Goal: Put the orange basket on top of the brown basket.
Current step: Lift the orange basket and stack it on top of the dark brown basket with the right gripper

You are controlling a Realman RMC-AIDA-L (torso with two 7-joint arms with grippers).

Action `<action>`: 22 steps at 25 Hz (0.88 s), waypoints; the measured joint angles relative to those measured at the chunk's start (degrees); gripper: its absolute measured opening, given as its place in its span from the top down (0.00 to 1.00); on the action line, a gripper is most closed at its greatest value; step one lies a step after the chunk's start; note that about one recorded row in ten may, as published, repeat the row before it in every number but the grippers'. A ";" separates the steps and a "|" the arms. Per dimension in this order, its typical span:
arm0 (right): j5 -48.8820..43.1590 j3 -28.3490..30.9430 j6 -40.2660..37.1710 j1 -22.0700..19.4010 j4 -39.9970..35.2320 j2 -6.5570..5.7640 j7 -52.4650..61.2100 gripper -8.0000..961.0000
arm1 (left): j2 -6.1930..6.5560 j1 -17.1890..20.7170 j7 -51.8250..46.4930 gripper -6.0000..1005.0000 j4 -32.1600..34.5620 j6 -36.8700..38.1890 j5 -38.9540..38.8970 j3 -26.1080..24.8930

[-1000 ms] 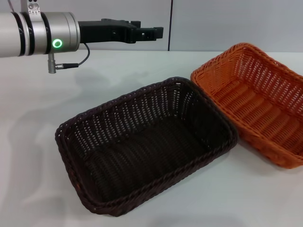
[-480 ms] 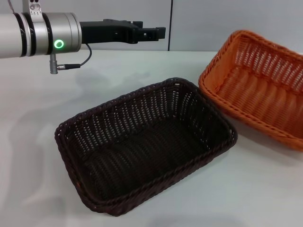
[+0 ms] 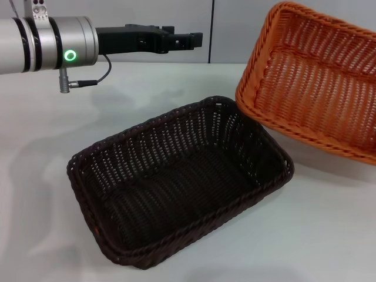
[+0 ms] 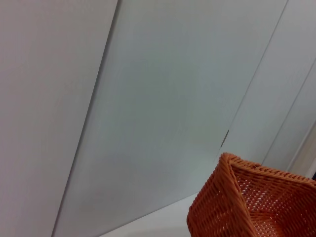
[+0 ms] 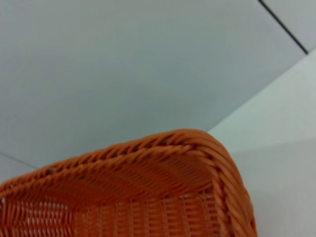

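The orange basket (image 3: pixel 317 88) hangs in the air at the upper right, tilted with its open side facing me. Its lower left corner is just above the far right corner of the brown basket (image 3: pixel 176 182). The brown basket sits empty on the white table in the middle. The orange basket's rim fills the right wrist view (image 5: pixel 148 197) close up, and one corner of it shows in the left wrist view (image 4: pixel 256 207). My right gripper is out of view. My left gripper (image 3: pixel 197 40) is held high at the back left, apart from both baskets.
The white table (image 3: pixel 53 129) spreads around the brown basket. A grey panelled wall (image 3: pixel 264 23) stands behind it. My left arm's silver forearm (image 3: pixel 41 44) reaches in from the upper left, above the table.
The orange basket has risen off the table and tipped up more steeply, its lower corner now over the brown basket's far right corner. The left arm has barely moved.
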 joint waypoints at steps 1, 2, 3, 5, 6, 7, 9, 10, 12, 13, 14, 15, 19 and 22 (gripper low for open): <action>1.09 0.02 0.71 -0.30 0.08 0.34 -1.17 0.76 | 0.00 0.08 -0.05 0.16 -0.04 -0.02 -0.01 0.00; 2.21 0.05 1.33 -0.66 0.09 0.71 -2.22 0.76 | 0.02 0.17 -0.07 0.16 -0.15 -0.05 -0.04 -0.05; 3.55 0.07 1.77 -0.95 0.10 1.07 -3.34 0.76 | 0.06 0.24 -0.10 0.16 -0.24 -0.02 -0.06 -0.14; 7.02 0.09 2.37 -1.61 0.22 1.77 -6.05 0.76 | 0.20 0.44 -0.10 0.16 -0.32 -0.02 -0.45 -0.62; 9.03 0.09 2.44 -1.95 0.33 1.99 -7.38 0.76 | 0.23 0.50 -0.09 0.16 -0.33 0.00 -0.70 -0.80; 10.70 0.10 2.52 -2.20 0.43 2.15 -8.56 0.76 | 0.25 0.58 -0.05 0.16 -0.33 0.09 -1.04 -0.92; 14.17 0.11 2.63 -2.65 0.65 2.64 -10.84 0.76 | 0.28 0.65 0.00 0.16 -0.35 0.11 -1.54 -0.96; 16.15 0.10 2.63 -2.89 0.77 2.98 -12.23 0.76 | 0.30 0.69 0.00 0.16 -0.36 0.09 -1.75 -0.96; 19.80 0.10 2.30 -3.29 0.95 3.65 -15.23 0.76 | 0.36 0.78 -0.03 0.16 -0.37 0.04 -2.01 -0.97; 21.96 0.10 1.95 -3.48 1.00 4.05 -17.06 0.76 | 0.36 0.81 -0.04 0.16 -0.38 0.05 -2.11 -0.97; 23.85 0.09 1.54 -3.58 1.19 4.34 -18.57 0.76 | 0.37 0.87 -0.05 0.16 -0.38 0.15 -2.27 -0.98; 25.22 0.05 1.17 -3.59 1.42 4.51 -19.70 0.76 | 0.37 0.90 -0.05 0.16 -0.39 0.23 -2.33 -0.98; 27.20 0.08 -0.68 -2.59 2.68 4.64 -21.13 0.76 | 0.38 0.91 -0.09 0.16 -0.39 0.26 -2.36 -0.91; 29.14 0.04 -2.07 -1.56 3.09 5.18 -22.40 0.76 | 0.36 0.91 -0.11 0.16 -0.39 0.30 -2.36 -0.89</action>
